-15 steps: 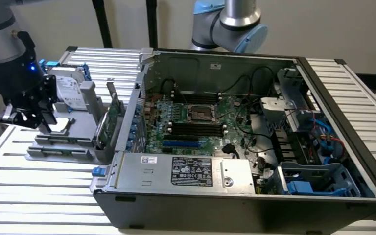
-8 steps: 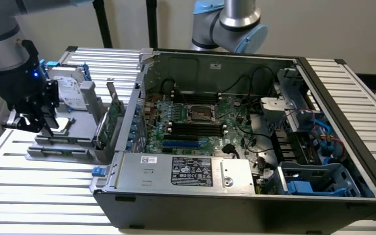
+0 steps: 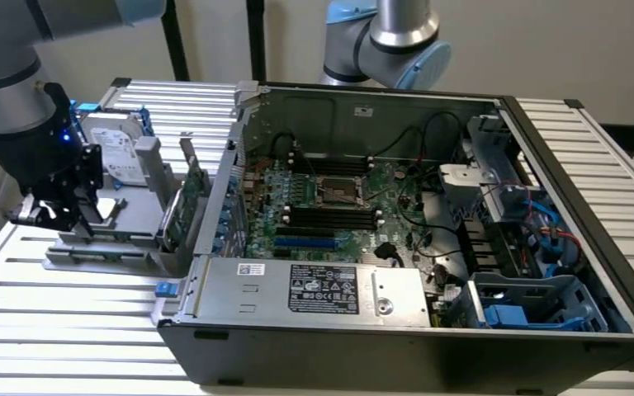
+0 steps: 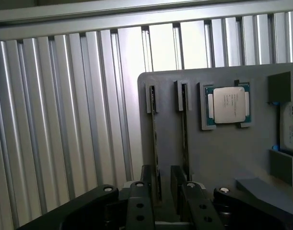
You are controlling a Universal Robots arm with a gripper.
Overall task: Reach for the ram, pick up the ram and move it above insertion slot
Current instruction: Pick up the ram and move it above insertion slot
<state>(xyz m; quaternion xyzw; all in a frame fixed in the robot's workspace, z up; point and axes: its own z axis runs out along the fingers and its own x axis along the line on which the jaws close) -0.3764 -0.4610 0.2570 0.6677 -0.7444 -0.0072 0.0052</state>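
Note:
In the wrist view two ram sticks stand on edge in slots of a grey holder plate (image 4: 218, 153). One ram stick (image 4: 155, 139) runs down between my two black fingers (image 4: 146, 191), close to one of them. The other ram stick (image 4: 184, 129) passes just outside the second finger. My gripper (image 4: 162, 171) is open, straddling the first stick with a gap on one side. In the exterior view the gripper (image 3: 47, 213) hangs low over the grey holder (image 3: 108, 252) at the exterior view's left. The motherboard's dark memory slots (image 3: 328, 216) lie inside the open computer case (image 3: 405, 322).
A processor chip (image 4: 228, 105) sits in a recess on the holder plate beside the sticks. A silver hard drive (image 3: 119, 153) and a green expansion card (image 3: 191, 194) stand upright on the holder, between my gripper and the case wall. Ribbed aluminium table (image 3: 63, 330) surrounds everything.

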